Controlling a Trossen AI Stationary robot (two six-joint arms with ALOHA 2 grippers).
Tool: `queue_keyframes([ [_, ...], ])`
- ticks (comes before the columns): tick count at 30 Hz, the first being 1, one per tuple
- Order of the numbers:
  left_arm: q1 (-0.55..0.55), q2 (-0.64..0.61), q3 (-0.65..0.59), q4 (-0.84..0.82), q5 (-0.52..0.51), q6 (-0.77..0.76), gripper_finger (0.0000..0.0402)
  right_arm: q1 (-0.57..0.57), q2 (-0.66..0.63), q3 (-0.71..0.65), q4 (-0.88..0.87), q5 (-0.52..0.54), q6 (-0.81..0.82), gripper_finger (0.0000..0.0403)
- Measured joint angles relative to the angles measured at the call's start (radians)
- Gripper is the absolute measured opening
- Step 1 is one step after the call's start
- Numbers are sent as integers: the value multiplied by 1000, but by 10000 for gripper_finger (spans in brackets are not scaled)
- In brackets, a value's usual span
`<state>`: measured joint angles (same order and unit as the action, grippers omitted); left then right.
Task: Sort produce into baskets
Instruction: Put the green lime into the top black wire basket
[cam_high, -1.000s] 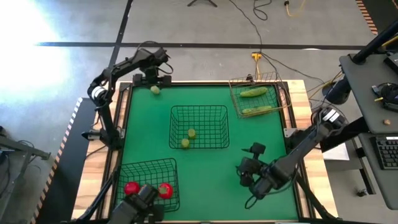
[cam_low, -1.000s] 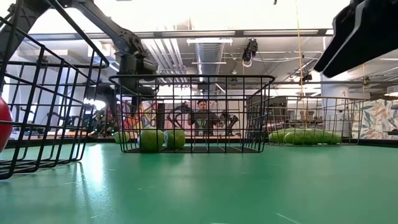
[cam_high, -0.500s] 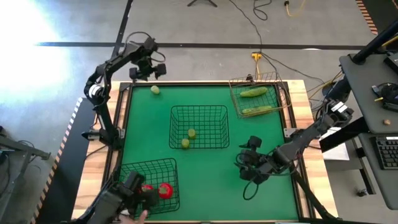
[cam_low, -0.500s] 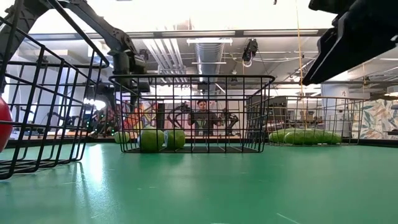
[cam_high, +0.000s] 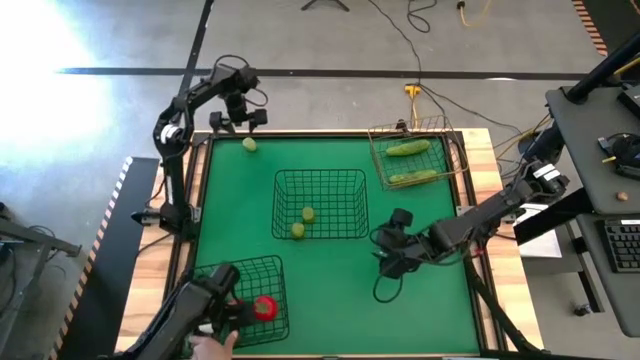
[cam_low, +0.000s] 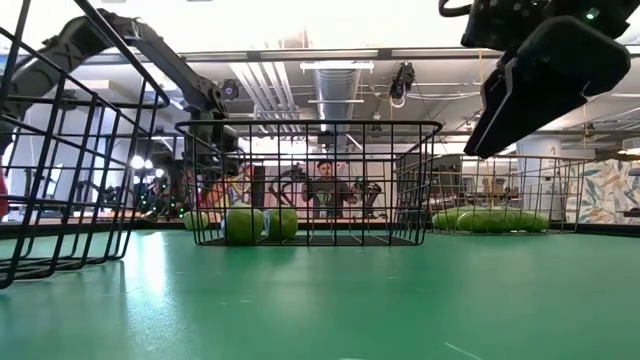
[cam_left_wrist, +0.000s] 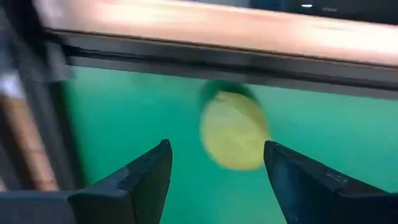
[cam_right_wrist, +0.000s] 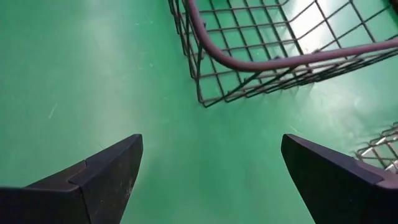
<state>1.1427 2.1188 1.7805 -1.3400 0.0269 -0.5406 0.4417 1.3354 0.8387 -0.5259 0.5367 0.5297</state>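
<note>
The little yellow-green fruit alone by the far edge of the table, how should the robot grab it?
Squeeze the loose fruit across its round middle, coming down from above. The left tool is open with a finger either side, and the table's raised edge sits close behind it.

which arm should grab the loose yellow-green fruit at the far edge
Left. The left gripper is open right at the loose fruit, which shows between its fingers; the right gripper, also open, is across the mat beyond the middle basket.
</note>
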Motion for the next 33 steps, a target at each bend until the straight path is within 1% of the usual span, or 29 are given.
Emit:
queue_keyframes([
  [2, 1, 29, 55, -48, -10, 8, 235, -14, 0, 0, 10, -22, -20, 376],
  [6, -6, 84, 157, -95, -11, 13, 235, -30, 0, -1, 12, -22, -26, 376],
  [9, -5, 134, 197, -141, -14, 13, 235, -30, 0, -12, 11, -22, -25, 376],
  [12, -11, 183, 199, -186, -19, 28, 235, -32, 1, -27, 15, -22, -26, 376],
  [16, -38, 202, 187, -188, -17, 71, 235, -54, 1, -40, 15, -31, -39, 376],
  [23, -65, 191, 203, -206, -18, 75, 235, -102, 1, -42, 35, -68, -86, 376],
  [29, -98, 190, 185, -232, -37, 84, 238, -102, 1, -42, 39, -75, -95, 376],
  [33, -117, 190, 173, -232, -46, 84, 251, -102, 1, -48, 38, -75, -95, 376],
])
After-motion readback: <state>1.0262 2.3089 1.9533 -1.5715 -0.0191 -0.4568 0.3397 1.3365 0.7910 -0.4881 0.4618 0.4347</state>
